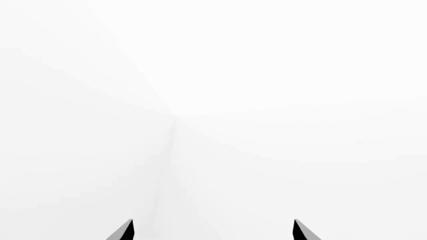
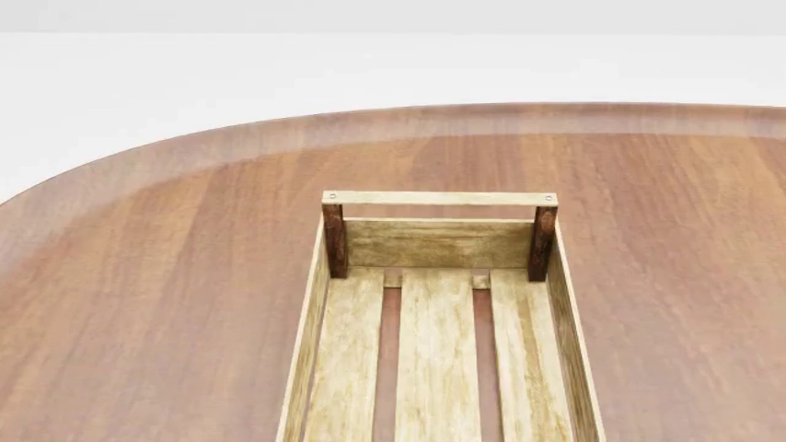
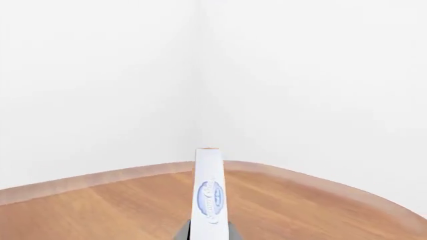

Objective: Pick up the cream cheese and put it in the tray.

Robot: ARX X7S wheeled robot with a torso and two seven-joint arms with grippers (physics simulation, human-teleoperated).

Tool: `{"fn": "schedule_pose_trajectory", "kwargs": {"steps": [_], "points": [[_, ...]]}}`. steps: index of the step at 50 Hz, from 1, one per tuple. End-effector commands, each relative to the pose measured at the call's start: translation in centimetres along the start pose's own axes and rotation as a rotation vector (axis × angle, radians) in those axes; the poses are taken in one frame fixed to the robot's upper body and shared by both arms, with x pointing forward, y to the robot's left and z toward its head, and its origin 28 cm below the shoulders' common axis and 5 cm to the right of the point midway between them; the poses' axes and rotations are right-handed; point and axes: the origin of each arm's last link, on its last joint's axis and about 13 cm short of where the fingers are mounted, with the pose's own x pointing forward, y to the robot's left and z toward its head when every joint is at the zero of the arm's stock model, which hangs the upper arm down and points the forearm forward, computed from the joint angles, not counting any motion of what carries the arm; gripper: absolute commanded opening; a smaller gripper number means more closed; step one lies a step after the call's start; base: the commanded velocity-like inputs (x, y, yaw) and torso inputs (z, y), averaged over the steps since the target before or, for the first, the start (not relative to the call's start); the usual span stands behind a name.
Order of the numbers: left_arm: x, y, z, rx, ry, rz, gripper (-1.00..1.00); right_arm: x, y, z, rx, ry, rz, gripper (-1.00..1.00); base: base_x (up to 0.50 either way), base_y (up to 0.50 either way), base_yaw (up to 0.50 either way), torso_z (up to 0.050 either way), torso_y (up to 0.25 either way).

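The cream cheese [image 3: 209,192], a small white box with a blue oval logo, stands on edge between the grey fingers of my right gripper [image 3: 208,234], which is shut on it above the wooden table. The tray [image 2: 439,241], a light wooden slatted crate with dark corner posts and a rail handle at its far end, lies in the middle of the table in the head view, and nothing lies in the part of it that shows. My left gripper [image 1: 213,231] is open and empty, its two dark fingertips facing only white wall. Neither gripper shows in the head view.
The round brown wooden table [image 2: 147,276] has a raised rim and white floor and walls beyond it. The table's curved far edge [image 3: 100,177] shows in the right wrist view. No other objects are in view.
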Motion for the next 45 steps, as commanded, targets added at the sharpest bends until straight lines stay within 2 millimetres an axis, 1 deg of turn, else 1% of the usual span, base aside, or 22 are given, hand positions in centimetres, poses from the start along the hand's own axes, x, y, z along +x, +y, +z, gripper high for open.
{"fn": "schedule_pose_trajectory", "kwargs": {"steps": [1, 9, 10, 11, 12, 14, 15, 16, 18, 20, 24, 30, 41, 45], "points": [[0.0, 0.0, 0.0, 0.001, 0.000, 0.001, 1.00, 1.0, 1.3, 2.0, -0.052, -0.098, 0.064, -1.00, 0.00, 0.00, 0.00, 0.000, 0.000], [0.0, 0.0, 0.0, 0.002, -0.001, 0.000, 1.00, 2.3, 2.7, 2.9, -0.089, -0.130, 0.174, -1.00, 0.00, 0.00, 0.00, 0.000, 0.001], [0.0, 0.0, 0.0, 0.002, -0.001, 0.000, 1.00, 2.4, 2.9, 3.0, -0.085, -0.142, 0.220, -1.00, 0.00, 0.00, 0.00, 0.000, 0.000], [0.0, 0.1, 0.0, 0.002, -0.002, 0.000, 1.00, 2.5, 3.0, 3.0, -0.081, -0.141, 0.224, -1.00, 0.00, 0.00, 0.00, 0.000, 0.000], [0.1, 0.1, 0.0, 0.002, -0.002, 0.001, 1.00, 2.8, 3.3, 3.3, -0.058, -0.151, 0.293, -1.00, 0.00, 0.00, 0.00, 0.000, 0.000], [0.1, 0.1, 0.0, 0.002, -0.002, 0.001, 1.00, 3.2, 3.4, 3.5, -0.081, -0.155, 0.271, -1.00, 0.00, 0.00, 0.00, 0.000, 0.000], [0.1, 0.1, 0.0, 0.002, -0.002, 0.001, 1.00, 3.3, 3.5, 3.6, -0.072, -0.161, 0.316, -1.00, 0.00, 0.00, 0.00, 0.000, 0.000], [0.1, 0.0, 0.0, 0.002, -0.001, 0.001, 1.00, 3.6, 3.6, 3.9, -0.068, -0.154, 0.298, -1.00, 0.00, 0.00, 0.00, 0.000, 0.000], [0.1, 0.0, -0.1, 0.002, -0.001, 0.000, 1.00, 3.7, 3.7, 4.4, -0.072, -0.194, 0.358, -1.00, 0.00, 0.00, 0.00, 0.000, 0.000], [0.1, 0.0, -0.1, 0.003, 0.000, 0.000, 1.00, 3.9, 3.9, 4.5, -0.081, -0.188, 0.347, -1.00, 0.00, 0.00, 0.00, 0.000, 0.000], [0.1, 0.0, -0.1, 0.002, 0.000, 0.000, 1.00, 4.3, 4.1, 5.3, -0.060, -0.209, 0.418, -1.00, 0.00, 0.00, 0.00, 0.000, 0.000], [0.1, 0.0, -0.2, 0.003, 0.002, -0.002, 1.00, 5.1, 4.7, 6.5, -0.087, -0.237, 0.435, -1.00, 0.00, 0.00, 0.00, 0.000, 0.002], [0.0, 0.0, -0.2, 0.003, 0.003, -0.004, 1.00, 5.5, 5.5, 7.4, -0.133, -0.263, 0.482, -1.00, 0.00, 0.00, 0.00, 0.000, 0.000], [0.0, -0.1, -0.2, 0.003, 0.003, -0.004, 1.00, 5.8, 5.9, 8.1, -0.149, -0.279, 0.506, -1.00, 0.00, 0.00, 0.00, 0.000, 0.000]]}}
